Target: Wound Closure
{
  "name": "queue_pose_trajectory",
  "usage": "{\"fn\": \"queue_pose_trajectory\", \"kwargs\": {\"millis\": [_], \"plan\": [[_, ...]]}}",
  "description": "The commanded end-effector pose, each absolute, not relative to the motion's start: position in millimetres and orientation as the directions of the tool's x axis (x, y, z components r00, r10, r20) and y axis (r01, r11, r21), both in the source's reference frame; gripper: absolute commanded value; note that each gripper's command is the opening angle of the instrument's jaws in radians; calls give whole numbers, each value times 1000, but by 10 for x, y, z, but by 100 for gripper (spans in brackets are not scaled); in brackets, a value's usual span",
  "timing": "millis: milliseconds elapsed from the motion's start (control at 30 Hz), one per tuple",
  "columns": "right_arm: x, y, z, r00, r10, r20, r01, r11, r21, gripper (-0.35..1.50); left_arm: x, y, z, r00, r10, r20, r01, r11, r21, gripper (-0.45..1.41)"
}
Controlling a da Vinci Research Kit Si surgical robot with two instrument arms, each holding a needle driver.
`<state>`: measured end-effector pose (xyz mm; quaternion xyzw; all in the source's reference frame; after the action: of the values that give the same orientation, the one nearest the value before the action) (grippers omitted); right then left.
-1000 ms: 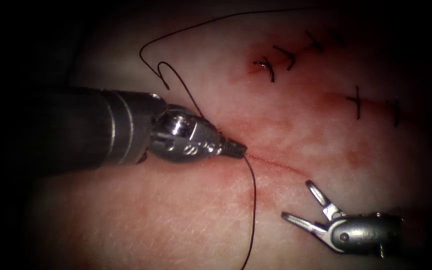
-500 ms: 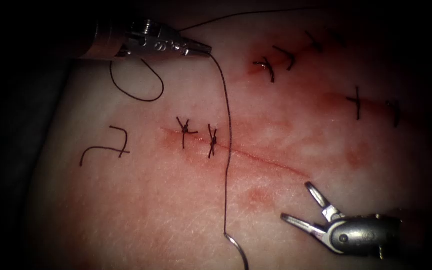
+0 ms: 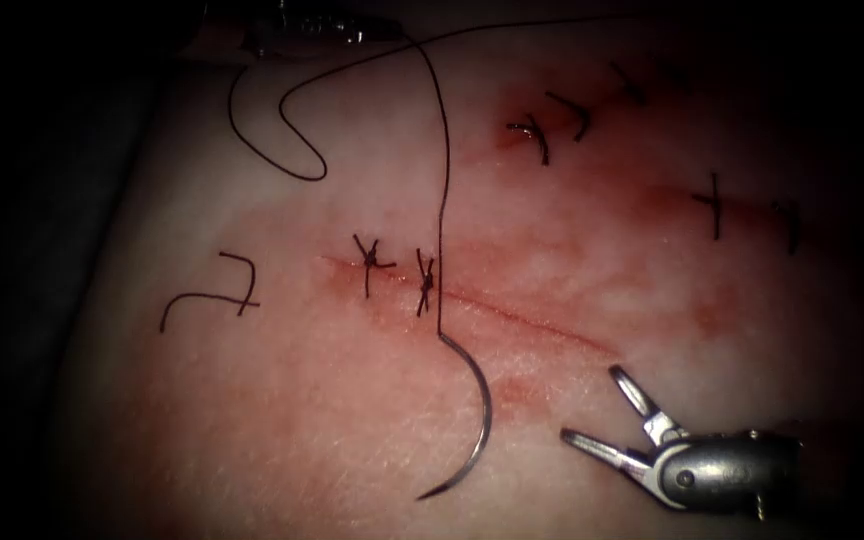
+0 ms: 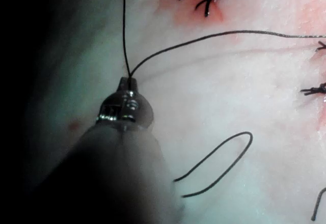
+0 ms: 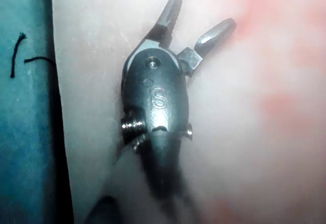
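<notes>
Currently the left tool [image 3: 327,25] has its jaws clamped on the thread [image 3: 442,180]; the right tool [image 3: 612,415] sits open-jawed, holding nothing. The needle [image 3: 477,415] lies free on the tissue [image 3: 282,420] just below the cut [image 3: 532,325], not embedded. Thin, stiff, likely slippery: best gripped mid-curve.

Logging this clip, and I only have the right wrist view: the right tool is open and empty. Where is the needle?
Observer: In the endoscope view the needle lies on the tissue, left of the right tool; neither tool holds it and it does not appear to be in the tissue.
Operator: Does the left tool hold anything?
Observer: Yes. The left wrist view shows the left tool shut on the thread.
Operator: Does that thread lead to the needle?
Observer: Yes. In the endoscope view it runs from the needle's blunt end up across the cut to the left tool.
</notes>
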<state>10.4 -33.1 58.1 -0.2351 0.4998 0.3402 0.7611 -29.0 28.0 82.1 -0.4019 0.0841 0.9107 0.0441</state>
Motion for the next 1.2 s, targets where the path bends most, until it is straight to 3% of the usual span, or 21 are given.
{"fn": "queue_pose_trajectory", "kwargs": {"millis": [33,100,167,200,233,367,533,600,767,833,900,967,1067,1200], "plan": [[110,-337,588,268,284,-921,-752,659,-15,100,-293,286,828,-665,30,-747,-166,-980,109,-5],[110,-338,588,262,287,-921,-752,659,-8,98,-290,290,830,-635,108,-765,-244,-968,66,21],[110,-338,587,258,291,-921,-753,658,-3,95,-288,290,830,-590,199,-782,-350,-936,26,21],[110,-338,587,254,295,-921,-754,657,3,91,-287,287,829,-573,237,-785,-405,-914,20,66],[110,-338,586,249,306,-919,-755,656,14,88,-285,285,828,-556,257,-790,-438,-899,16,84],[113,-333,575,241,390,-889,-748,658,86,81,-267,268,809,-374,378,-847,-466,-866,-180,123],[119,-325,551,210,563,-799,-751,616,236,81,-231,258,796,-290,449,-845,-437,-848,-300,136],[123,-324,542,224,577,-786,-750,617,239,100,-218,261,800,-276,458,-845,-429,-845,-318,138],[141,-327,524,160,686,-710,-767,540,348,101,-171,270,815,-142,493,-858,-471,-796,-379,138],[148,-326,519,147,721,-677,-771,512,378,90,-150,271,818,-67,511,-857,-491,-764,-418,131],[156,-324,516,159,752,-640,-773,498,394,64,-132,271,818,-13,514,-858,-503,-745,-439,128],[163,-320,516,163,783,-600,-777,476,411,61,-112,268,816,32,518,-855,-505,-729,-462,126],[173,-310,519,169,806,-568,-801,448,397,66,-84,263,810,77,522,-849,-495,-720,-487,126],[194,-294,525,175,843,-509,-849,391,355,90,-30,245,788,138,513,-847,-487,-709,-510,126]]}}
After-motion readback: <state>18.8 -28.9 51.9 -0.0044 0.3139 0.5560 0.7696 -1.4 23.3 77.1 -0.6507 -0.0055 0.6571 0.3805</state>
